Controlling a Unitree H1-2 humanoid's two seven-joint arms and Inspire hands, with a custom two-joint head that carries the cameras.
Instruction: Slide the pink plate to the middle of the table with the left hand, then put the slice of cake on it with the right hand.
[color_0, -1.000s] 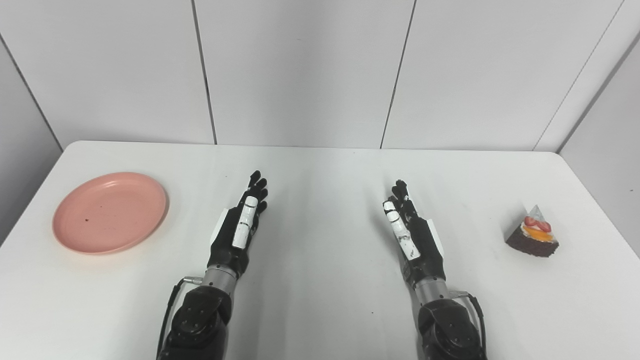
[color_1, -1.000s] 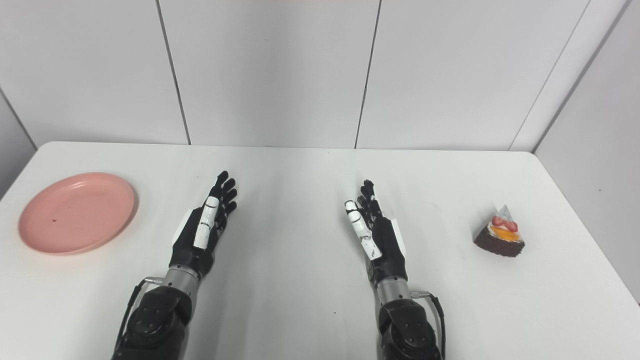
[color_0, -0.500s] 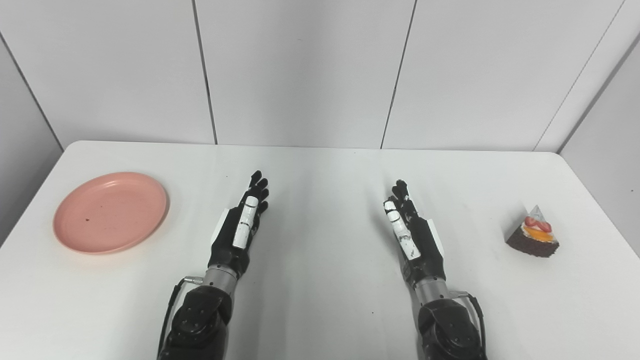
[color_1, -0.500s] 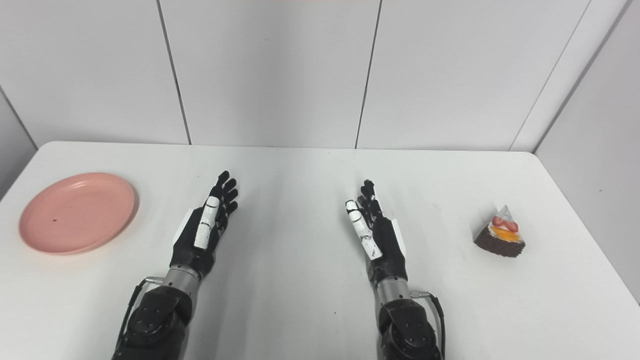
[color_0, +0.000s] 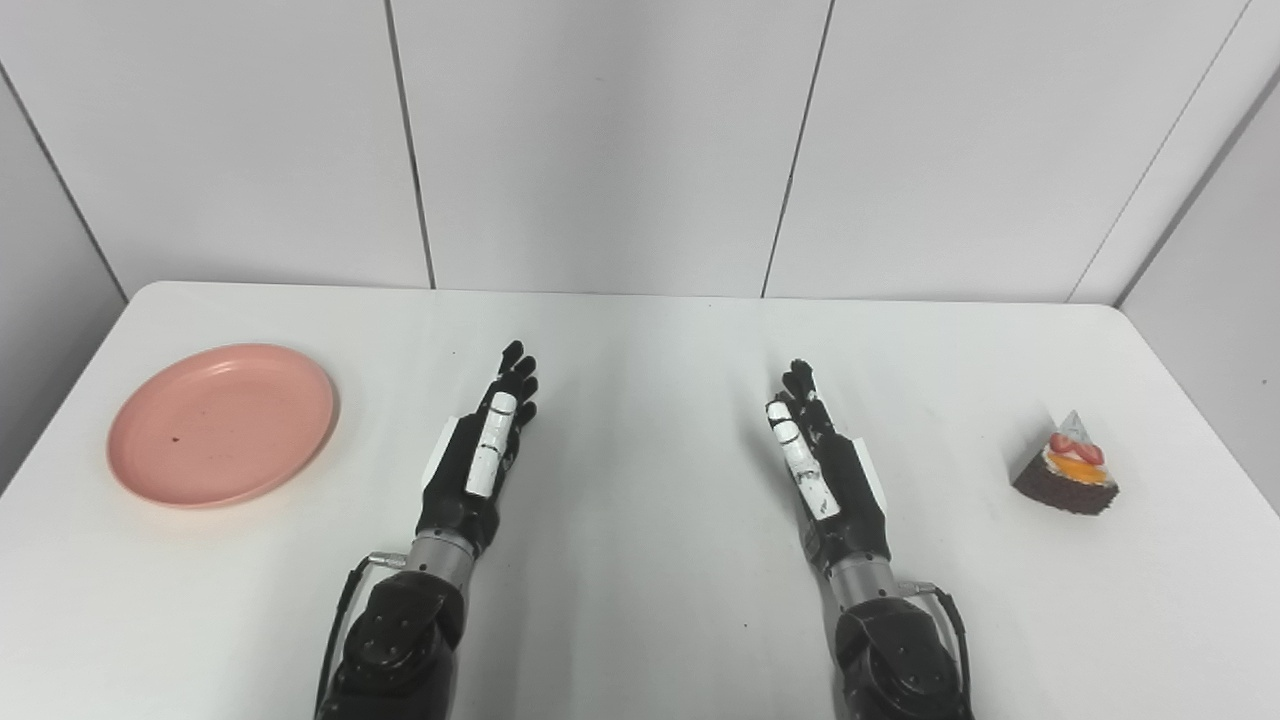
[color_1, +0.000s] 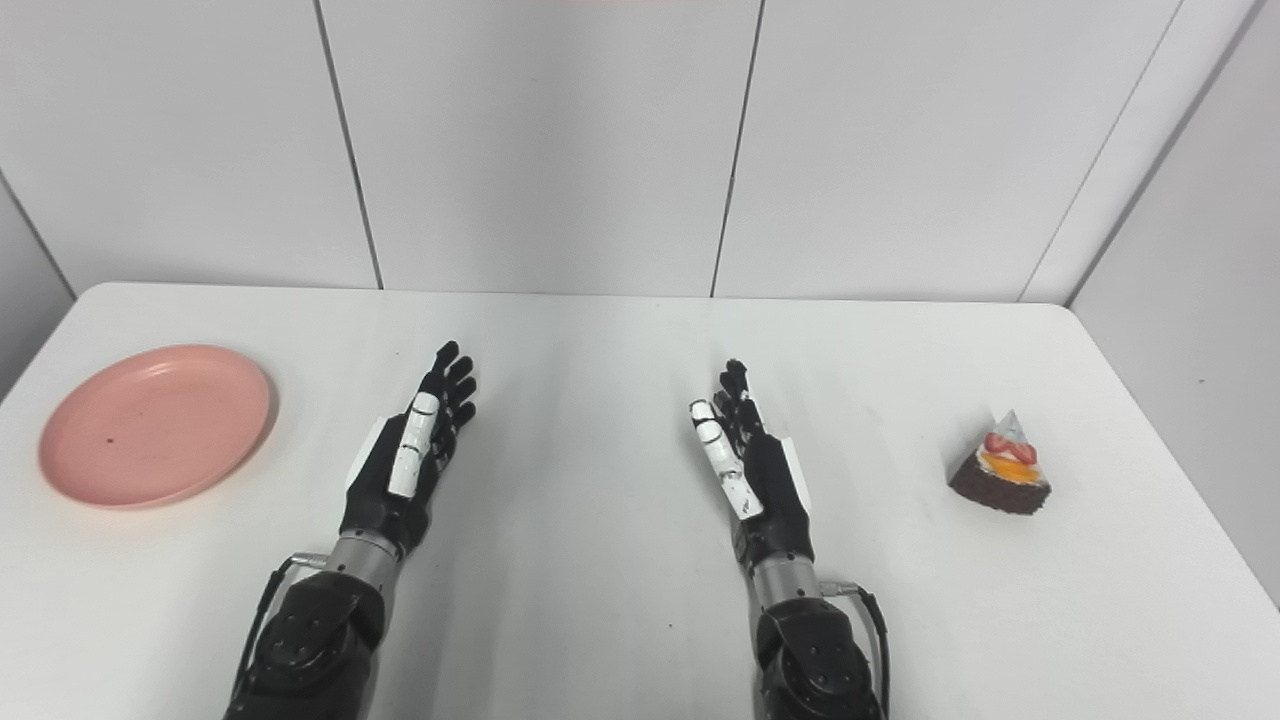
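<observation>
A pink plate lies flat at the table's left side, with nothing on it. A slice of chocolate cake topped with strawberry and orange stands at the far right. My left hand rests on edge left of the table's middle, fingers straight and apart, holding nothing, well to the right of the plate. My right hand mirrors it right of the middle, also open, a good way left of the cake.
The white table has rounded far corners and ends at white wall panels behind. Bare tabletop lies between the two hands and between each hand and its object.
</observation>
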